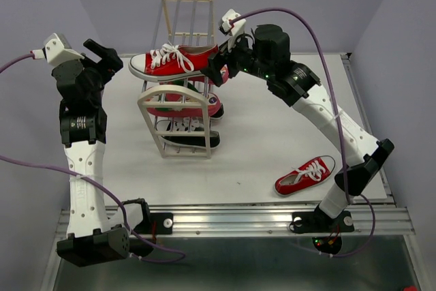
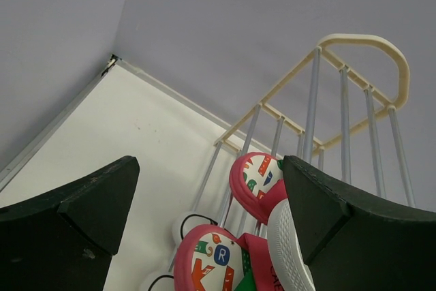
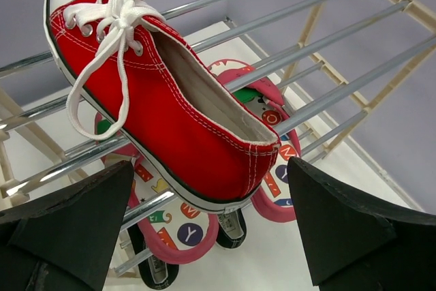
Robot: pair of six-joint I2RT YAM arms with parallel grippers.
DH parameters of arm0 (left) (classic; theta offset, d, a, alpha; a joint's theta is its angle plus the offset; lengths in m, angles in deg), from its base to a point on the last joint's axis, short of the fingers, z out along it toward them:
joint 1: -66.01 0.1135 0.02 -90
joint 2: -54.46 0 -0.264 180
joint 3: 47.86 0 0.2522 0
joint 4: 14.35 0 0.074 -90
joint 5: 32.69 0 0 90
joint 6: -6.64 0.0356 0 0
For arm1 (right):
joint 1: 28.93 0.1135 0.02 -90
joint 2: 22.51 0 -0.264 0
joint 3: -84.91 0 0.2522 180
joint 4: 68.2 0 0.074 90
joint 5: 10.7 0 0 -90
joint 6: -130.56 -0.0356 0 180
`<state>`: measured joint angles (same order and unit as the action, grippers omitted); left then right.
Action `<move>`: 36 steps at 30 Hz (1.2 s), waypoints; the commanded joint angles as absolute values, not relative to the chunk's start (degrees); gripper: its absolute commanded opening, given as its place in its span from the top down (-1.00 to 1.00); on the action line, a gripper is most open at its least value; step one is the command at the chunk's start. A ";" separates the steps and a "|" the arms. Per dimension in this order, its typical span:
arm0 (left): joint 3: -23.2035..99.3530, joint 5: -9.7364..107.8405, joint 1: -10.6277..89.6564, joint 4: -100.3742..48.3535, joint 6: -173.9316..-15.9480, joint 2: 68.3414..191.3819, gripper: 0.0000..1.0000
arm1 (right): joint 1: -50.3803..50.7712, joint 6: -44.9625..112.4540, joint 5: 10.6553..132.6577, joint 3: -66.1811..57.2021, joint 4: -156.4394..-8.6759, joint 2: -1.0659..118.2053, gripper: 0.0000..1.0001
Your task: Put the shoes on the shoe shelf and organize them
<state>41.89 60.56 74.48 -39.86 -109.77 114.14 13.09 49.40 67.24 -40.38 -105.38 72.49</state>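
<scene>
Red canvas sneaker with white laces [image 3: 157,93] lies on top rods of cream-framed, silver-rod shoe shelf [image 1: 176,103]. Right gripper [image 3: 211,167] at its heel, jaws wide apart, holding nothing. Left gripper [image 2: 210,168] also spread, beside shelf. Matching red sneaker [image 1: 305,176] on white table [image 1: 272,134].

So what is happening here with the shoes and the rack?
Two robot arms are filling the shoe shelf. One red sneaker lies on the top tier, and the right gripper is open just behind its heel, not holding it. The left gripper is open and empty beside the shelf. The pink flip-flops and black sneakers sit on lower tiers. The second red sneaker lies on the table.
</scene>
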 commanded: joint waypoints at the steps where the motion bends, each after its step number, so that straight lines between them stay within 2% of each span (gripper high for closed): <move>1: 42.11 60.39 74.63 -36.37 -108.94 113.08 -0.98 | 12.29 49.35 69.35 -43.46 -104.20 74.43 -1.00; 8: 41.75 60.83 74.54 -36.38 -108.59 113.16 -0.98 | 11.15 48.38 66.83 -45.66 -103.85 77.42 -1.00; 16: 41.32 60.65 74.63 -35.94 -109.11 114.04 -0.98 | 11.15 48.39 50.31 -44.96 -108.77 74.53 -0.94; 24: 41.76 60.21 74.63 -36.20 -109.38 115.01 -0.98 | 11.15 46.36 45.90 -44.52 -109.39 73.03 -0.88; 25: 41.67 60.21 74.54 -36.20 -109.38 115.01 -0.98 | 11.15 46.01 45.81 -44.69 -109.56 73.03 -0.76; 27: 41.67 60.39 74.63 -36.20 -109.46 115.10 -0.98 | 11.15 45.48 44.32 -45.04 -109.56 72.94 -0.66; 28: 41.67 60.39 74.63 -36.20 -109.55 115.10 -0.98 | 11.15 45.22 43.97 -45.22 -109.56 72.85 -0.42; 31: 41.67 60.21 74.63 -36.20 -109.64 115.10 -0.98 | 11.15 44.69 43.53 -45.49 -109.65 72.41 0.09; 33: 41.67 60.21 74.63 -36.20 -109.73 115.10 -0.98 | 11.15 44.69 43.61 -45.31 -109.65 72.32 0.13; 35: 41.67 60.21 74.63 -36.20 -109.81 115.01 -0.98 | 11.15 44.78 44.84 -45.05 -109.73 72.24 -0.04; 36: 41.67 60.13 74.63 -36.29 -109.73 115.01 -0.98 | 11.15 45.13 45.63 -44.96 -109.74 72.24 -0.19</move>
